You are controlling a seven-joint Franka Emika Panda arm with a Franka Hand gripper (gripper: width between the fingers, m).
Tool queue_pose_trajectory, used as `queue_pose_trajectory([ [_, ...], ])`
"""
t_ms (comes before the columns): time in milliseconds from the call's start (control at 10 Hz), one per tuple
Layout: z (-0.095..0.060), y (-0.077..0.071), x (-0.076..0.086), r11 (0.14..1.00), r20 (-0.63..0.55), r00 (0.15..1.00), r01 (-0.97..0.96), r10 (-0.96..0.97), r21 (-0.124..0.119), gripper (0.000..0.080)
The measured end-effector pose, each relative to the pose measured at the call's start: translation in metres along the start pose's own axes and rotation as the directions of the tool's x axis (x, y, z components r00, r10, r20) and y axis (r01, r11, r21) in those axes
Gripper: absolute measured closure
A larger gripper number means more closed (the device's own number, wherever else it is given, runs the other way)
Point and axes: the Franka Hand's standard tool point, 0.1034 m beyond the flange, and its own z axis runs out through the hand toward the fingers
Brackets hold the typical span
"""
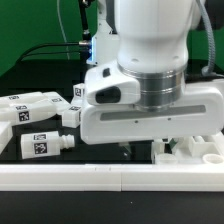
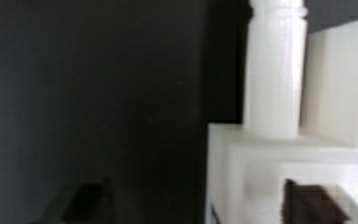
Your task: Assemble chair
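Note:
In the wrist view my gripper [image 2: 201,205] is open, its two dark fingers [image 2: 314,200] standing wide apart. One finger is over the dark table and the other over a white chair slab [image 2: 274,160], whose edge lies between them untouched. A white turned leg [image 2: 275,60] lies flat beyond the slab. In the exterior view the gripper's big white hand [image 1: 150,110] hangs low over a white chair piece with round holes [image 1: 192,150] and its fingers show just below it.
Loose white tagged chair pieces lie on the black table at the exterior view's left: a block [image 1: 25,108], a pegged leg [image 1: 45,145] and a small cube [image 1: 76,94]. A long white border rail [image 1: 110,178] runs along the front.

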Motion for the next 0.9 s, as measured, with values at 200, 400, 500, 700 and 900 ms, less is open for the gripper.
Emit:
queue_pose_trajectory([
  [200,-0.009,0.007,-0.023,1.0,0.186,0.982,-0.014,0.011,0.015,0.0172],
  [400,-0.013,0.014,-0.041,1.0,0.305,0.952,-0.013,0.005,0.022,0.0154],
  [500,-0.013,0.016,-0.053,1.0,0.388,0.922,-0.018,0.006,0.026,0.0151],
  [700,-0.012,0.014,-0.048,1.0,0.397,0.918,-0.015,0.003,0.026,0.015],
  [900,-0.011,0.014,-0.048,1.0,0.398,0.918,-0.015,0.003,0.026,0.015],
])
